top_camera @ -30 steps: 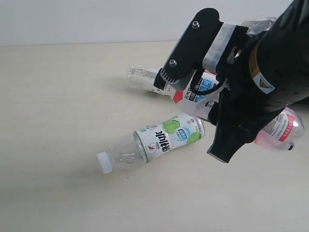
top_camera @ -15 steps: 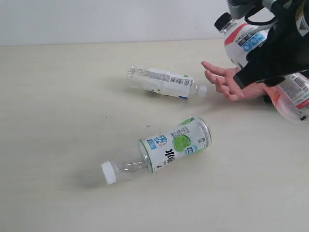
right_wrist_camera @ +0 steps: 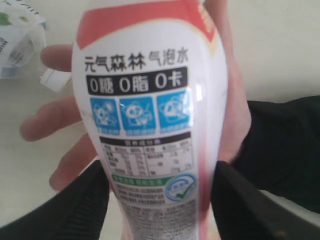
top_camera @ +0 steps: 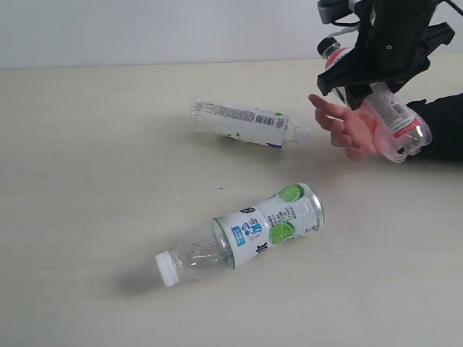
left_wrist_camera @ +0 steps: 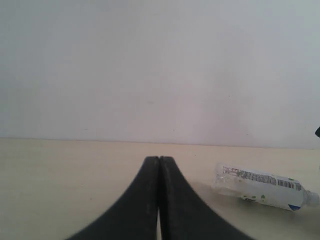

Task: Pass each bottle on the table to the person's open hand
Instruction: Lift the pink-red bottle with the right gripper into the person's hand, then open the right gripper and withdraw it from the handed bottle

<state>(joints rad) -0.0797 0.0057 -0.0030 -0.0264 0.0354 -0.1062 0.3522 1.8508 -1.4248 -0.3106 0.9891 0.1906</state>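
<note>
Currently I note the right end effector (right_wrist_camera: 157, 202) clamped on the pink bottle (right_wrist_camera: 140, 100) over the hand (top_camera: 349, 124); left end effector (left_wrist_camera: 159, 200) closed.

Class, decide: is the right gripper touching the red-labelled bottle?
Touching. The right wrist view shows the right gripper with its fingers pressed against both sides of the red-labelled bottle.

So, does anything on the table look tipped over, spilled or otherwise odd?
Two bottles lie on their sides, not upright: the green-lime label bottle and, farther back, the barcode label bottle. Both are capped and no spill shows.
</note>
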